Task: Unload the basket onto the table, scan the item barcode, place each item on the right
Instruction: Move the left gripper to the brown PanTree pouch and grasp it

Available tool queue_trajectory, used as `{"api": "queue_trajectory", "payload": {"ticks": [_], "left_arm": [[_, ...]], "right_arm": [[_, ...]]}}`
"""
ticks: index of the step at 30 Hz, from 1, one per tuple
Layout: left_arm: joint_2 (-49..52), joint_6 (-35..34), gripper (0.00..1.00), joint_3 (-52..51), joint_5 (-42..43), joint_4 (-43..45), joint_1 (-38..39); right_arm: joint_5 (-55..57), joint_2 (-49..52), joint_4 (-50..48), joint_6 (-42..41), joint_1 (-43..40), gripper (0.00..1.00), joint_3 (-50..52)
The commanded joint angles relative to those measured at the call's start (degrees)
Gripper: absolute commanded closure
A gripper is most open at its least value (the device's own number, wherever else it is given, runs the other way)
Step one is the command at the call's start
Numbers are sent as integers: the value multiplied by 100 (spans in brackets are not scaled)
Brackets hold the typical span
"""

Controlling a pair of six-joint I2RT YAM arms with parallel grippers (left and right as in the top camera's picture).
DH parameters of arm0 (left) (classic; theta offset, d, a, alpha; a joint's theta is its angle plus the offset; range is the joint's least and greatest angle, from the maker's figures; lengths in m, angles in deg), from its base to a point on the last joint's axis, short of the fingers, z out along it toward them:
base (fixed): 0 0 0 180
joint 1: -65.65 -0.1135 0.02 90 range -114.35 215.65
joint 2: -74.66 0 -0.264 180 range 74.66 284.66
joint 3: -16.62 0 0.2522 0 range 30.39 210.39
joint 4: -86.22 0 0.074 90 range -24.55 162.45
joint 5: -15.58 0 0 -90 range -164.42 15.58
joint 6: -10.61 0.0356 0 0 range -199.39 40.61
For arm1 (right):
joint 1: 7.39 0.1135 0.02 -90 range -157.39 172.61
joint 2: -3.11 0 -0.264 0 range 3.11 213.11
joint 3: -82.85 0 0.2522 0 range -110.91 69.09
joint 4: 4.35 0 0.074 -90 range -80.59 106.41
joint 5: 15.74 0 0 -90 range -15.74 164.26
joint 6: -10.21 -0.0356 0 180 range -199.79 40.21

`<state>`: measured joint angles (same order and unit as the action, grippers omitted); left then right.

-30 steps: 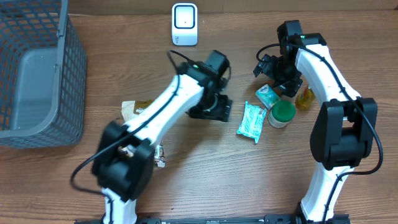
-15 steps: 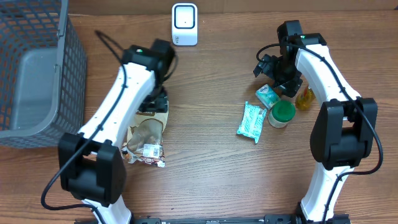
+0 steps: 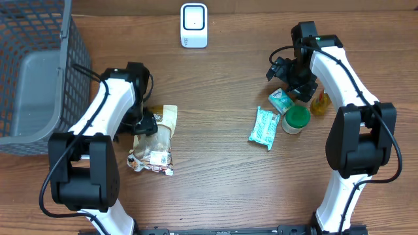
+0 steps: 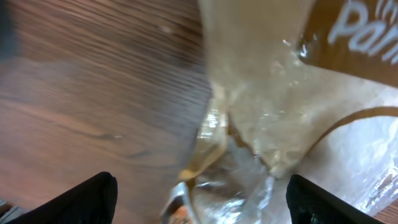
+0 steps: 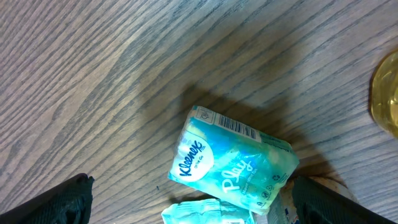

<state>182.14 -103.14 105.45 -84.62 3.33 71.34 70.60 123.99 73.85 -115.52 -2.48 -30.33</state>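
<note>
A brown and clear snack bag lies flat on the table at the left, with a white label near its lower end. My left gripper hovers over its upper left edge. In the left wrist view the gripper stands open with the bag below it only on the right, blurred. The white scanner stands at the back centre. My right gripper is open above a small teal Kleenex pack, whose barcode faces up; it does not touch the pack.
A grey wire basket fills the far left. By the right arm lie the Kleenex pack, a longer teal pack, a green-lidded jar and a yellow bottle.
My left arm has swung from the table's middle to the left, and the snack bag now lies uncovered on the table. Its jaws have widened. The right arm has not moved.
</note>
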Motion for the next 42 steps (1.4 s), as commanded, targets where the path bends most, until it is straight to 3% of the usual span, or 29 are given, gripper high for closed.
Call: {"api": "queue_trajectory", "payload": {"ticks": [1,10,18,29,42], "left_arm": [[4,164,13,-234,544,107,37],[4,197,14,-479,2326,391,37],[4,411,14,-483,3230,754,37],[4,450,18,-485,2909,761,131],[4,269,20,-560,3008,785,1091]], "right_arm": [[-7,-125,-15,22,-22,0,-153],[-7,-125,-15,22,-22,0,-153],[-7,-125,-15,22,-22,0,-153],[-7,-125,-15,22,-22,0,-153],[-7,-125,-15,22,-22,0,-153]]}}
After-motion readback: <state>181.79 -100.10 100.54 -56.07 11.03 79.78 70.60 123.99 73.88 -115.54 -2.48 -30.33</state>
